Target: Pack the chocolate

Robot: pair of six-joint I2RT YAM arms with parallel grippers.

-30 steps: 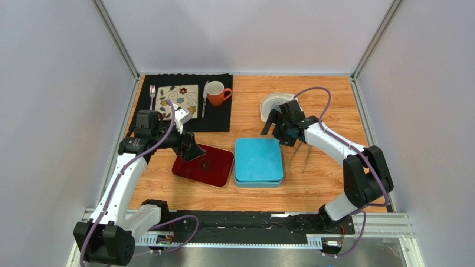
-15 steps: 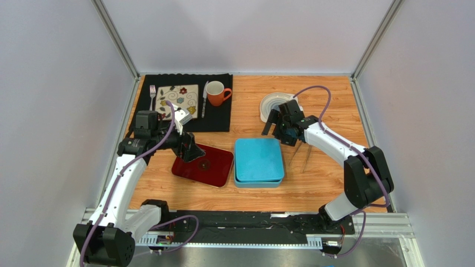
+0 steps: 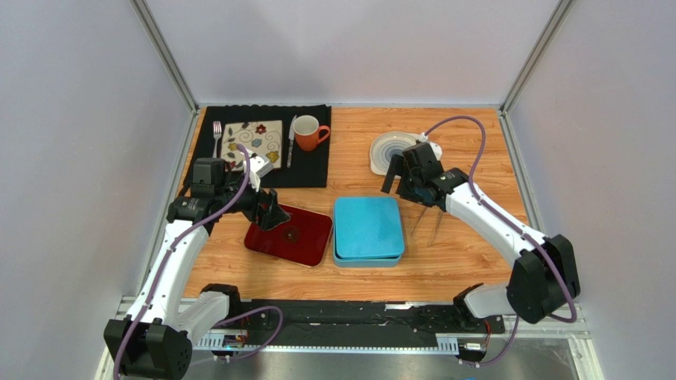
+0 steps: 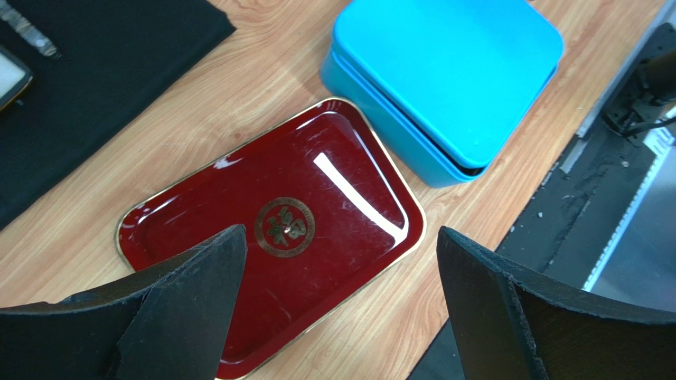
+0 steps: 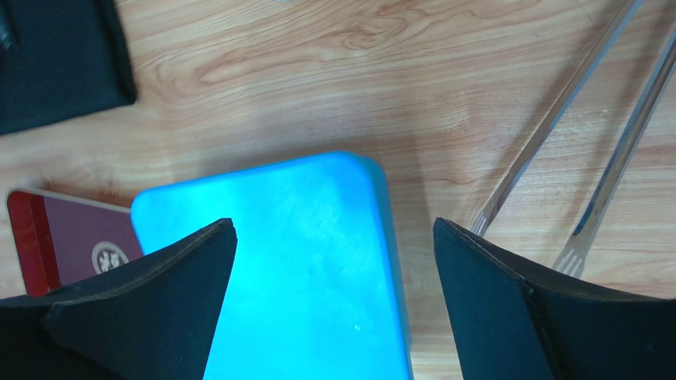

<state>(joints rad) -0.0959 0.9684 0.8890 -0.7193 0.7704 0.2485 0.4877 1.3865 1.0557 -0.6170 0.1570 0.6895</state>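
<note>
No chocolate shows in any view. A teal box (image 3: 366, 229) sits mid-table with its lid on; it also shows in the left wrist view (image 4: 448, 71) and the right wrist view (image 5: 293, 261). An empty dark red tray (image 3: 305, 237) with a gold rim lies left of it, also seen in the left wrist view (image 4: 341, 237). My left gripper (image 3: 270, 214) hovers open and empty over the tray's left part (image 4: 337, 233). My right gripper (image 3: 401, 178) hangs open and empty above the box's far right corner (image 5: 333, 226).
Metal tongs (image 3: 428, 222) lie on the wood right of the box, also in the right wrist view (image 5: 555, 111). A white round dish (image 3: 390, 150) sits at the back right. A black mat (image 3: 313, 166) at the back left holds a patterned plate (image 3: 254, 142), fork, knife and orange mug (image 3: 309, 132).
My right arm has swung its elbow out to the right and its gripper has shifted slightly right. The left arm has not moved.
</note>
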